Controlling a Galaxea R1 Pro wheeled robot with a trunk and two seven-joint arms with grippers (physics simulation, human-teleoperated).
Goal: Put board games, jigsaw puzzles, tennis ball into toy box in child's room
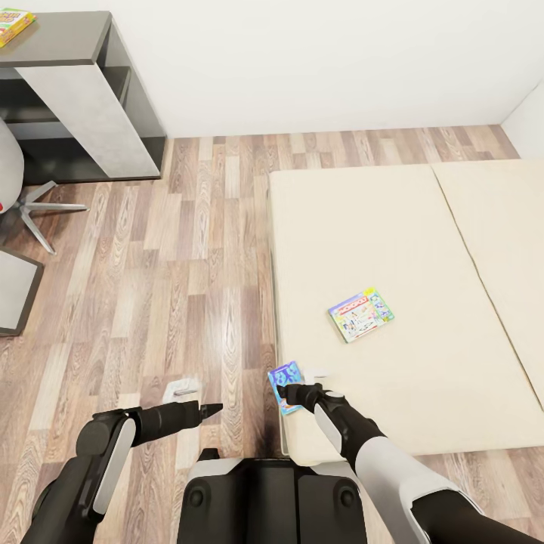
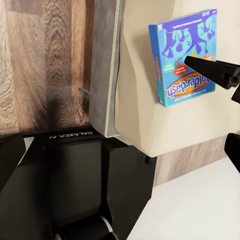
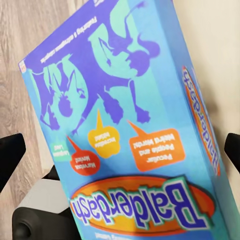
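Observation:
A blue board game (image 1: 285,385) (image 2: 184,57) (image 3: 130,130) with cartoon art sits at the near left corner of the bed (image 1: 408,249), slightly over its edge. My right gripper (image 1: 292,394) is open right at it, one fingertip (image 3: 11,152) showing on each side of the box. A pale board game (image 1: 361,313) with a red logo lies flat further in on the mattress. A yellow-green board game (image 1: 13,25) rests on the dark table (image 1: 68,38) at the far left. My left gripper (image 1: 210,410) hovers open over the floor, left of the bed corner.
A wood-plank floor (image 1: 174,272) lies between the bed and the table. A grey chair with star-shaped legs (image 1: 34,208) stands at the left, a grey cabinet top (image 1: 15,291) below it. My black base (image 2: 75,170) is just short of the bed's corner.

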